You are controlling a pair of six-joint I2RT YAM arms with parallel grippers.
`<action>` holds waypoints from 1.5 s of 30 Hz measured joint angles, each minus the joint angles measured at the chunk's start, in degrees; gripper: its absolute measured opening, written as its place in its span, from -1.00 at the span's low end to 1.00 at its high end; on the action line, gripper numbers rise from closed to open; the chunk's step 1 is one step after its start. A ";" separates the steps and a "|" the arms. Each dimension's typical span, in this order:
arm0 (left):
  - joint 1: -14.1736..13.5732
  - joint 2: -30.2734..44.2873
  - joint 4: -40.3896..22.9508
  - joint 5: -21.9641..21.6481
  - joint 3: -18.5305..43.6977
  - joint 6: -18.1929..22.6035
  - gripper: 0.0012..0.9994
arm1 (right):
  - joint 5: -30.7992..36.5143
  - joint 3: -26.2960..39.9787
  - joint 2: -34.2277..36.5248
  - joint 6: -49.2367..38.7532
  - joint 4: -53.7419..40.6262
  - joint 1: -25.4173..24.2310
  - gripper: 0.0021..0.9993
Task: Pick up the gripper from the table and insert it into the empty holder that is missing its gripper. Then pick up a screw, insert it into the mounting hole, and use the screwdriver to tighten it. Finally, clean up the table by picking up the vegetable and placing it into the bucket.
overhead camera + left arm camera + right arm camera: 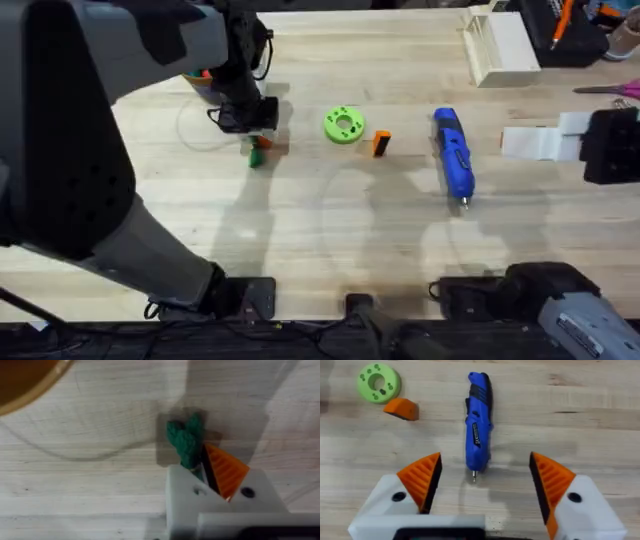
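My left gripper [258, 143] is shut on the dark green vegetable [186, 440], low over the table beside the bucket [203, 80]. One of its sides carries an orange finger [227, 470]. The other is the empty holder [181, 500], a bare white mount with a small hole. The loose orange gripper [381, 143] lies mid-table, also seen at gripper [401, 408]. To its right lies the blue screwdriver [452, 155], bit toward me. My right gripper [485, 480] hangs open near the bit end of the screwdriver [477, 420]. The screw is out of view.
A lime green disc [344, 125] with holes sits just left of the orange piece. A pale wooden box [500, 45] stands at the back right. The bucket's yellow rim [20, 390] is close to the left gripper. Bare wood lies toward the front.
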 joint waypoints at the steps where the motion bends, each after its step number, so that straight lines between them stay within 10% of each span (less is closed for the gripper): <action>1: 0.00 0.00 0.02 0.00 0.00 0.00 -0.97 | 0.00 0.00 0.00 -0.02 0.00 0.00 0.99; 12: 0.00 -2.31 -1.19 0.00 0.53 0.00 -0.97 | -0.01 0.00 0.00 0.00 0.00 0.00 0.99; 30: 0.00 -35.04 -11.16 -1.77 6.49 -0.17 -0.97 | -0.02 0.00 0.00 0.00 0.02 0.00 0.99; 37: 0.02 -36.14 -11.41 -3.09 6.49 -0.42 0.91 | 0.00 0.00 0.00 0.00 0.00 0.00 0.99; 45: 0.02 -43.50 -8.14 -5.15 3.66 -0.46 0.97 | 0.00 0.00 0.00 0.00 0.00 0.00 0.99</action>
